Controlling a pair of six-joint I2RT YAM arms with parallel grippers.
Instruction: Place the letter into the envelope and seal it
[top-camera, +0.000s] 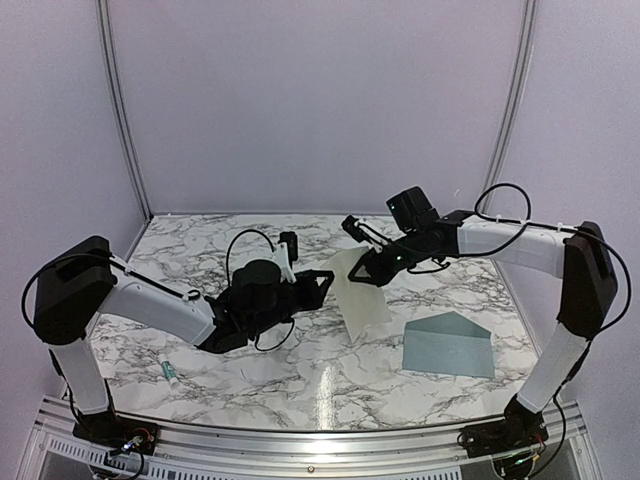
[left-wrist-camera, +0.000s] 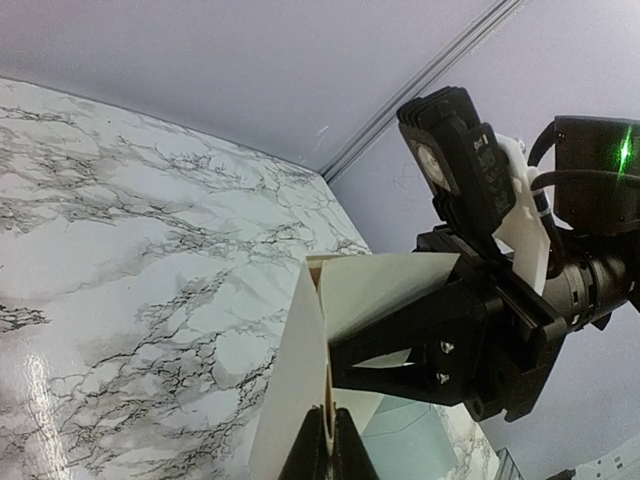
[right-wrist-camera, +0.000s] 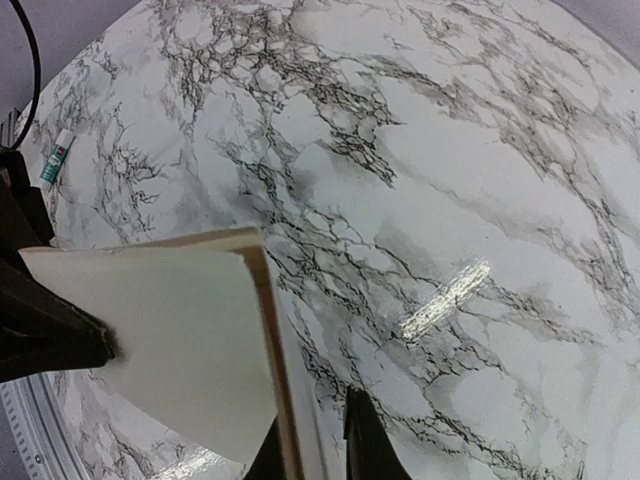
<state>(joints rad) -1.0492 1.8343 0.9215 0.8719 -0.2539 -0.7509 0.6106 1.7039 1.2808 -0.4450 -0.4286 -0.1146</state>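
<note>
Cream paper, the folded letter (top-camera: 362, 292), was held over the centre of the marble worktop (top-camera: 250, 365) between the two arms. The left gripper (left-wrist-camera: 328, 440) was clamped on the letter's left edge. The right gripper (right-wrist-camera: 305, 432) stood narrow about its far-right edge; whether it pinched the sheet could not be told. The blue-grey envelope (top-camera: 447, 345) lay flat at near right, flap open toward the far side, apart from the letter. A small white-and-green tube (top-camera: 170, 373) lay near left.
</note>
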